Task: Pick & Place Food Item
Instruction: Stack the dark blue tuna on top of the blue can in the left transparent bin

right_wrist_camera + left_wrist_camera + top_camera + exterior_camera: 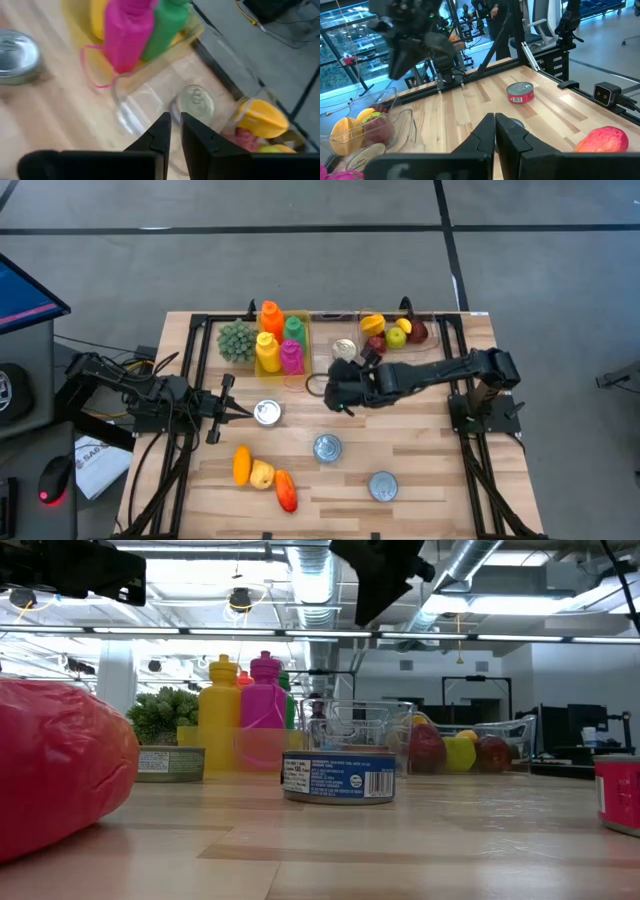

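Note:
Three silver cans stand on the table [267,413] [327,447] [383,486], and a fourth [196,102] lies in a clear bin [345,350]. An orange, a yellow and a red food item [262,474] lie near the table's near edge. My right gripper [340,392] [175,125] hangs in the air over the clear bin's near rim, its fingers nearly together with nothing between them. My left gripper [228,410] [495,125] waits at the left, shut and empty, just left of the nearest can.
A yellow bin holds orange, green, yellow and pink bottles [280,340], with a green leafy item [236,340] to its left. Another clear bin [400,330] holds fruit. Black frame rails [200,320] run along the table's edges. Bare wood lies between the cans.

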